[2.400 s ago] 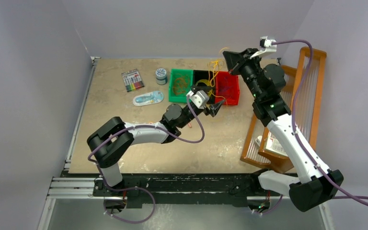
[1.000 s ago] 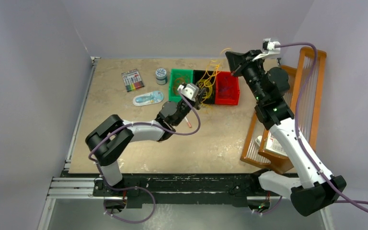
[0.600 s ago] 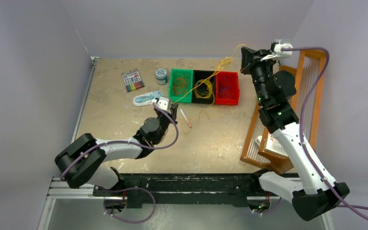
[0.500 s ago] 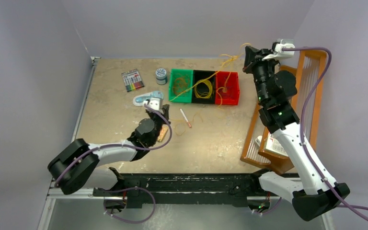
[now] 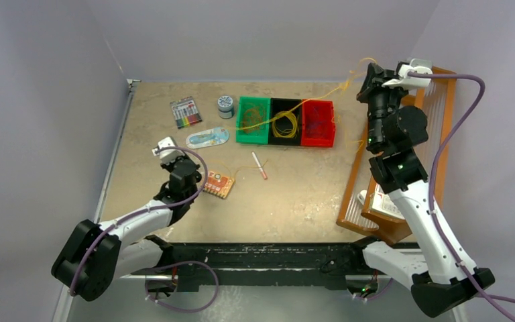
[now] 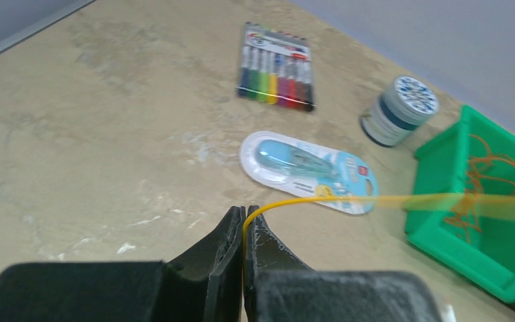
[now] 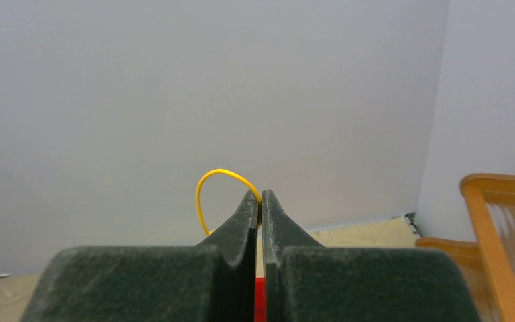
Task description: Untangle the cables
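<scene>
A thin yellow cable (image 5: 328,90) runs taut from my right gripper (image 5: 369,72), raised at the far right, across over the bins to my left gripper. My right gripper (image 7: 260,196) is shut on it, and a short loop of yellow cable (image 7: 204,188) arcs out by the tips. My left gripper (image 5: 186,161) sits low at the near left. It (image 6: 244,211) is shut on the same kind of yellow cable (image 6: 295,200), which leads right over the green bin (image 6: 442,221). Orange cables (image 5: 253,119) lie tangled in the green bin; dark ones fill the red bin (image 5: 318,121).
On the table lie a small orange circuit board (image 5: 218,184) trailing an orange wire, a white stick (image 5: 259,165), a marker pack (image 5: 186,113), a blue blister pack (image 5: 208,138) and a round tin (image 5: 225,104). A wooden rack (image 5: 436,134) stands at the right edge.
My left arm has drawn back from the bins toward the near left, pulling yellow cable out. My right gripper rose and moved right. The circuit board now lies uncovered on the table.
</scene>
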`<state>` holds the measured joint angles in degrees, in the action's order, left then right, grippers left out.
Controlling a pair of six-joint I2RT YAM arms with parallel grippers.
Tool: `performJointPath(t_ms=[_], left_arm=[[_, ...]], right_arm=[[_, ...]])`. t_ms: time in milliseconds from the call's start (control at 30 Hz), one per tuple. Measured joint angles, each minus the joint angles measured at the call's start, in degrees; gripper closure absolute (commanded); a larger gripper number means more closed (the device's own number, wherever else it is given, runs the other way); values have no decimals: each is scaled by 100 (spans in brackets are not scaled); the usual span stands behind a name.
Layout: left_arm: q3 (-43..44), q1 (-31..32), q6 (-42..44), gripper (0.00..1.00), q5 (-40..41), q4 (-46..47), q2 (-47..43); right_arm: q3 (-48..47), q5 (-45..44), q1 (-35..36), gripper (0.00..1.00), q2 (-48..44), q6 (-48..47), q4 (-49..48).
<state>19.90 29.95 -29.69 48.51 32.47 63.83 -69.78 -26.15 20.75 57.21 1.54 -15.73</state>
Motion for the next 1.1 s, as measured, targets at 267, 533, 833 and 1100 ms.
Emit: performJointPath(t_ms=[267,533,833,1100], left_arm=[[0,-538,-828,100,450,-866,11],[0,-741,-1029,100,520,-1071,142],[61,-741,-341,100,-977,-581,17],[352,-125,42,100,-1915,-573,-289]], right_arm=[[-205,-588,2,100,-74,-431,2],[-385,-859,2,100,-341,-778,2],[-592,968,-2,100,-358,-826,219],[-680,1694,-2,100,63,-647,236]])
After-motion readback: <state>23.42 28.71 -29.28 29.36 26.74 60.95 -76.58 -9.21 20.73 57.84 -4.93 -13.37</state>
